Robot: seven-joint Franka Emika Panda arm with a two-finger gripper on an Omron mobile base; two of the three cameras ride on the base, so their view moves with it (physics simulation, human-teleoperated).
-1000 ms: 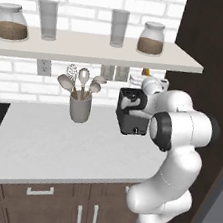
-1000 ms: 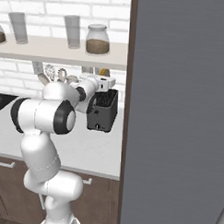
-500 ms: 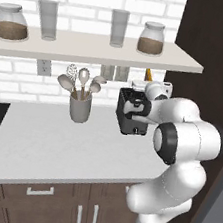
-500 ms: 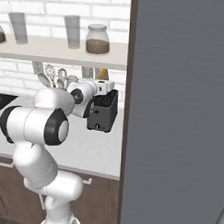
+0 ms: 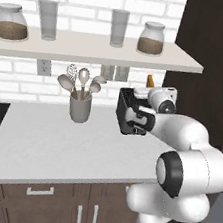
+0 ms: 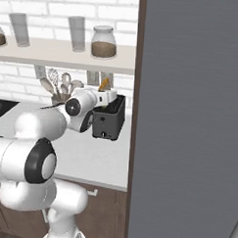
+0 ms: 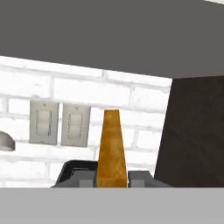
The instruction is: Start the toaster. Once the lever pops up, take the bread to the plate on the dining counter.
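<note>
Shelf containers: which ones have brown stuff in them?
The two lidded jars: the left jar at the shelf's far left and the right jar above the toaster. The two glasses between are empty.

Arm is bending forward at frame center-right, wrist level; gripper (image 7: 112, 178) is clamping its fingers (image 7: 85, 179) around bread (image 7: 112, 148).

Glossy white rounded arm (image 5: 194, 146), dark joints

No legible text, label or number anywhere, as far as these coarse renders allow.
</note>
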